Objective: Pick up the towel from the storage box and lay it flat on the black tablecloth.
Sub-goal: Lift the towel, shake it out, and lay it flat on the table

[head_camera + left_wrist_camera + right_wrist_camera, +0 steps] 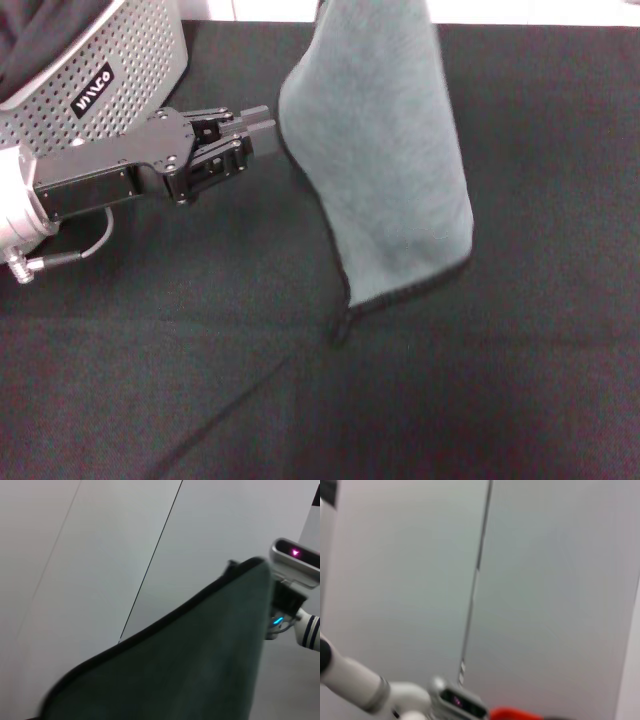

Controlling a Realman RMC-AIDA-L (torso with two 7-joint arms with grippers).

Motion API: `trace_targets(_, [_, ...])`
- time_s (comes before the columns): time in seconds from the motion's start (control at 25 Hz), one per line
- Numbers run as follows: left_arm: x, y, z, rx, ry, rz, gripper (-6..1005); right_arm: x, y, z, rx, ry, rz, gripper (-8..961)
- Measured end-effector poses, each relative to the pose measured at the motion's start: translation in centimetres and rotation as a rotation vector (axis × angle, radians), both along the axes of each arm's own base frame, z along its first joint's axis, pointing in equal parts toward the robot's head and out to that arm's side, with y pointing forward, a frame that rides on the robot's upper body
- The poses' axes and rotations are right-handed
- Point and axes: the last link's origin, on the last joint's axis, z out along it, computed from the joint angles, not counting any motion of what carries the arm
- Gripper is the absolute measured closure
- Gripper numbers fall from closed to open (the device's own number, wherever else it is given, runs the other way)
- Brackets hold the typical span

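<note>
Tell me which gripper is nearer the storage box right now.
Left. The left gripper reaches out just beside the storage box, toward the hanging towel. The right gripper is out of the head view.

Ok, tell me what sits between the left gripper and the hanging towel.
Nothing: in the head view the left gripper reaches almost to the towel, only black tablecloth beneath.

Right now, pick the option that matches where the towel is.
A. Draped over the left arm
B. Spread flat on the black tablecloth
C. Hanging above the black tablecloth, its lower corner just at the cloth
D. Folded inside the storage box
C: in the head view the towel hangs down from the picture's top edge over the black tablecloth, beside the left gripper, clear of the storage box.
</note>
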Motion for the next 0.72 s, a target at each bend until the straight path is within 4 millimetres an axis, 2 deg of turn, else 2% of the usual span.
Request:
trace_targets(0.28, [0.6, 0.6, 0.2, 0.004, 0.003, -0.025, 756, 2.6, -2.9, 6.4, -0.094, 0.163, 0.122, 946])
trace_targets(0.52, [1.8, 0.9, 0.4, -0.034, -0.024, -0.073, 756, 3.5, -4.4, 7.9, -0.146, 0.214, 0.195, 946])
trace_targets(0.72, [2.2, 0.8, 0.8, -0.115, -0.05, -0.079, 755, 3.5, -5.0, 8.3, -0.138, 0.264, 0.221, 946])
